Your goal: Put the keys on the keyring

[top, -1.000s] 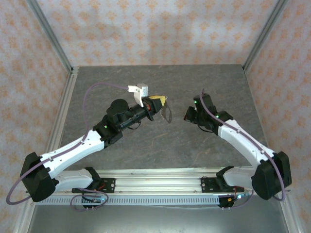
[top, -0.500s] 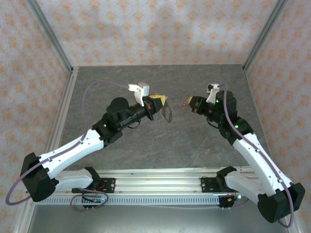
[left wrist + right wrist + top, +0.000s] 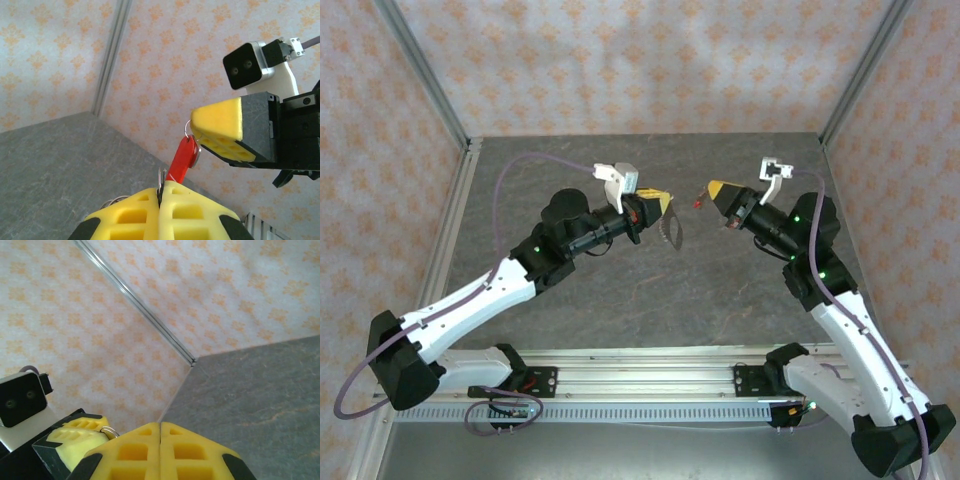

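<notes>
Both grippers hang above the table, tips facing each other a short gap apart. My left gripper [image 3: 660, 203] [image 3: 161, 187] is shut on the keyring [image 3: 670, 230], whose thin metal edge [image 3: 161, 178] sticks up between the yellow pads. My right gripper [image 3: 713, 189] [image 3: 160, 426] is shut, and the red key [image 3: 697, 205] [image 3: 182, 159] dangles from its tip by a small silvery ring. In the left wrist view the key's lower end hangs just behind my left fingertips. In the right wrist view the key is hidden below the pads, and the left gripper [image 3: 102, 434] shows at lower left.
The grey table [image 3: 620, 290] is walled by patterned panels with aluminium posts [image 3: 420, 70] at the corners. The arm bases sit on the rail [image 3: 640, 380] at the near edge. A purple cable [image 3: 535, 165] loops over the left arm.
My right arm has risen and lifted its gripper, carrying the red key toward the left gripper. The left gripper has lifted slightly and edged right with the keyring.
</notes>
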You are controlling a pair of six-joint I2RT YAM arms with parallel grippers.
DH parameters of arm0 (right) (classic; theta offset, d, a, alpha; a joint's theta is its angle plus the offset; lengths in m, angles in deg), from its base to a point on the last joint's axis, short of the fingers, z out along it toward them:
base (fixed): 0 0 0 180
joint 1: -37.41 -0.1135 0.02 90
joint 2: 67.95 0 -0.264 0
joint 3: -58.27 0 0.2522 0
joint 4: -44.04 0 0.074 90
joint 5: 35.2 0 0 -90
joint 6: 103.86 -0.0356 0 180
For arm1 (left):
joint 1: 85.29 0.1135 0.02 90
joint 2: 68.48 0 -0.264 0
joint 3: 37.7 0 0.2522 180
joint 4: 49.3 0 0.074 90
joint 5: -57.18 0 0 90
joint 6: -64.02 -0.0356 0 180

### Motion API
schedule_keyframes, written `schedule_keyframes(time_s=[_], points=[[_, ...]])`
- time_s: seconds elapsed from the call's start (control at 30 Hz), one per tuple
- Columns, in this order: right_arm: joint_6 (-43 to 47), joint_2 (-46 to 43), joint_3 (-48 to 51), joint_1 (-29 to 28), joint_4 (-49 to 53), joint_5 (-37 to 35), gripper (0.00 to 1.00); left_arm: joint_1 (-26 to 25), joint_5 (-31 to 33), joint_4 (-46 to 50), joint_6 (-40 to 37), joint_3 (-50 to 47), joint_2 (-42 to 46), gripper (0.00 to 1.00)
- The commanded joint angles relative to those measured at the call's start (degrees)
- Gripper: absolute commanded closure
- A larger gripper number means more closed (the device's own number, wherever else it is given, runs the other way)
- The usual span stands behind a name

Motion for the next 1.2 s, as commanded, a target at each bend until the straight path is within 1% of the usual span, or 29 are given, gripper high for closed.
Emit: schedule_keyframes(time_s=[0.0,0.3,0.43,0.67,0.97,1.17], points=[[-2.08,-0.68,0.57,0.40,-5.98,2.76,1.00,0.05,-2.41,-0.39,-3.07,2.84,0.20,1.00],[-3.78,0.49,-0.14,0.40,-8.10,7.67,1.00,0.05,-4.65,-0.05,-4.41,5.46,-1.80,1.00],[-4.23,0.46,-0.31,0.40,-8.63,8.74,1.00,0.05,-4.40,2.13,-8.92,7.14,-2.19,1.00],[-4.05,-0.96,1.24,0.41,-8.23,8.43,1.00,0.05,-0.28,2.20,-17.76,8.03,-1.42,1.00],[-3.27,-3.87,3.03,0.34,-8.27,5.81,1.00,-0.59,-2.64,3.76,-28.25,11.49,-1.52,1.00],[-3.13,-3.77,2.43,0.38,-9.82,6.08,1.00,-0.82,-4.02,6.00,-30.01,13.84,-3.06,1.00]])
